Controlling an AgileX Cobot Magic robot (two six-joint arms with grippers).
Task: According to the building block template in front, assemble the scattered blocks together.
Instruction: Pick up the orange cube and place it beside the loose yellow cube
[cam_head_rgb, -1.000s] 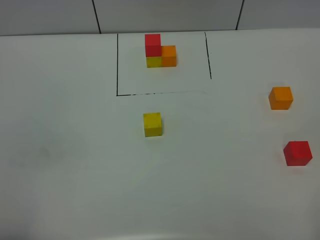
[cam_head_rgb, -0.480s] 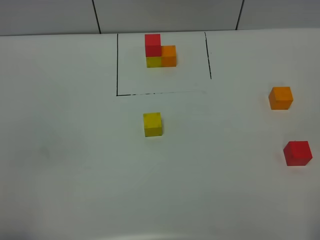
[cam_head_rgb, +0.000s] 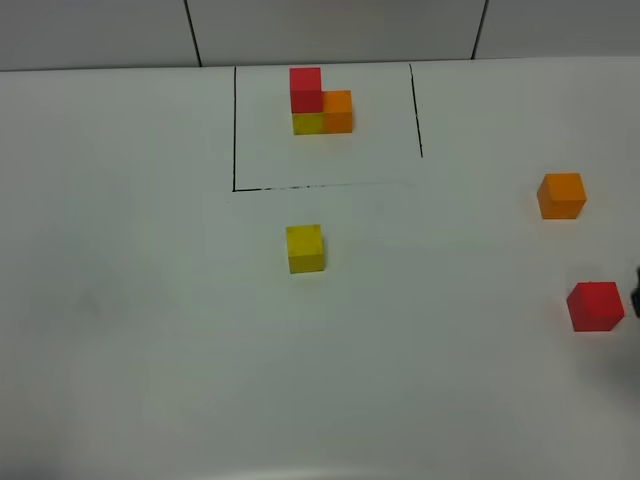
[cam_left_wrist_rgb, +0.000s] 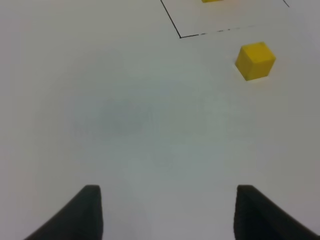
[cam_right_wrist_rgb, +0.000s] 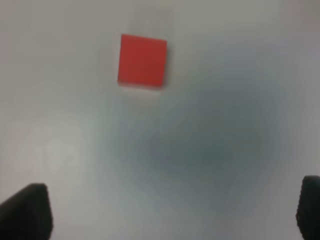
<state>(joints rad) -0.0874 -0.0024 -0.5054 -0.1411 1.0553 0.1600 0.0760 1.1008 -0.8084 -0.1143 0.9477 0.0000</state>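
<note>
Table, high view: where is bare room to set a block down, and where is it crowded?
Bare: everything left of the yellow cube and drawn frame; also between the yellow cube and orange cube. Crowded: around the template inside the frame, and the right edge by the red cube.

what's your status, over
Left gripper open, empty. Right gripper open, red cube ahead of it. Yellow cube, orange cube loose too, none joined. Nothing in the way.
</note>
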